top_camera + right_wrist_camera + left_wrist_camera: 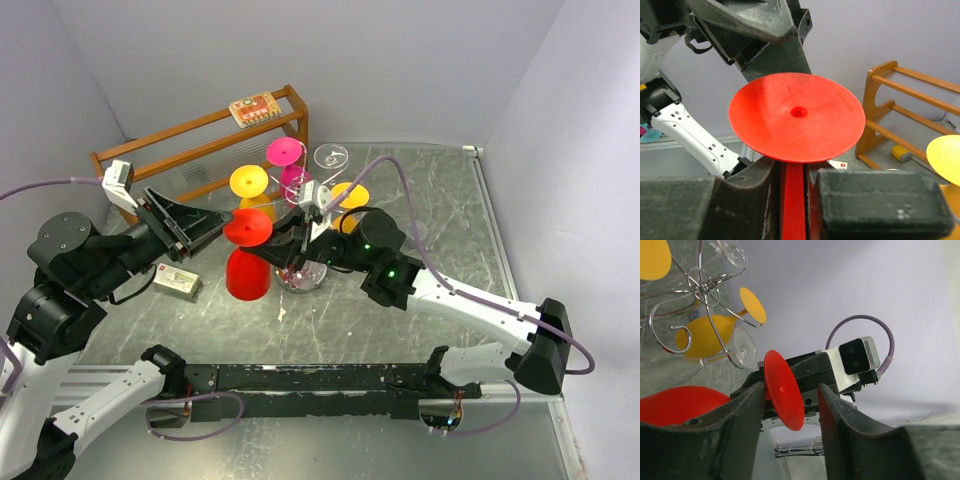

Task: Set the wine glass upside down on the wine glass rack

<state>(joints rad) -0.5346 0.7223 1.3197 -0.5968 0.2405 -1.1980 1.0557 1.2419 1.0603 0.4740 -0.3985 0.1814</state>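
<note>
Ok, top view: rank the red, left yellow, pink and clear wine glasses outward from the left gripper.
1. Red wine glass, at left gripper
2. Left yellow wine glass, just behind
3. Pink wine glass, farther back
4. Clear wine glass, back right

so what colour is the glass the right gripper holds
Red wine glass, best in right wrist view.

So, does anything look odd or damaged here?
Nothing spilled or broken. One oddity: the red wine glass is upside down beside the wine glass rack, not hung, with the right pincer shut on its stem and the left pincer open around its foot.
</note>
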